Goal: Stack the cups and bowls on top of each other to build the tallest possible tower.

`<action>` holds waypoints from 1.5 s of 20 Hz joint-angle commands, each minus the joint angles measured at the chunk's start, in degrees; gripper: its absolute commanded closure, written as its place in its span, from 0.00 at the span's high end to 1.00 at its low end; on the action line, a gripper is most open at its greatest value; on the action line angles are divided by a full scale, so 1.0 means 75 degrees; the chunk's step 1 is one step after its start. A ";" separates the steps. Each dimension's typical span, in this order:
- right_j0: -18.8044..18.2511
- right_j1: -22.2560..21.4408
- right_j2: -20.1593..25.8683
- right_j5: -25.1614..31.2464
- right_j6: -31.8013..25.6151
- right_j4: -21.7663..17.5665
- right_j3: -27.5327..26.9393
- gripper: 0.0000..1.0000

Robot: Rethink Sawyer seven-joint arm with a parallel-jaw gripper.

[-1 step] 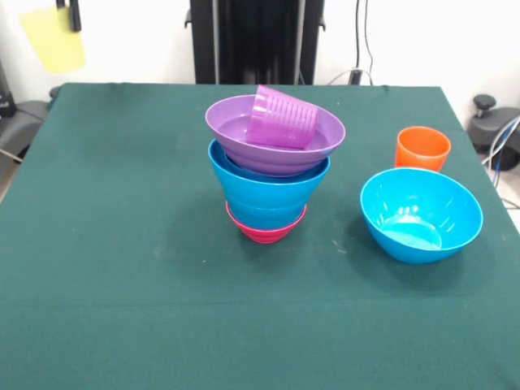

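A purple cup (282,118) is lying tilted inside the purple bowl (275,142) topping the tower (269,175) mid-surface. A blue bowl (421,214) and orange cup (422,149) are sitting near the right edge of the green surface (122,244). The hand can't be made out, so its state cannot be told.

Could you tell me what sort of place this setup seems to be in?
Probably a robotics lab or test room: a table under a green cloth holds a stack of plastic bowls, a black pedestal stands behind it, and cables trail at the side.
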 commanded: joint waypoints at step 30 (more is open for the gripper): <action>0.2818 -0.1381 -0.0317 0.0458 0.0469 0.1972 0.1281 0.00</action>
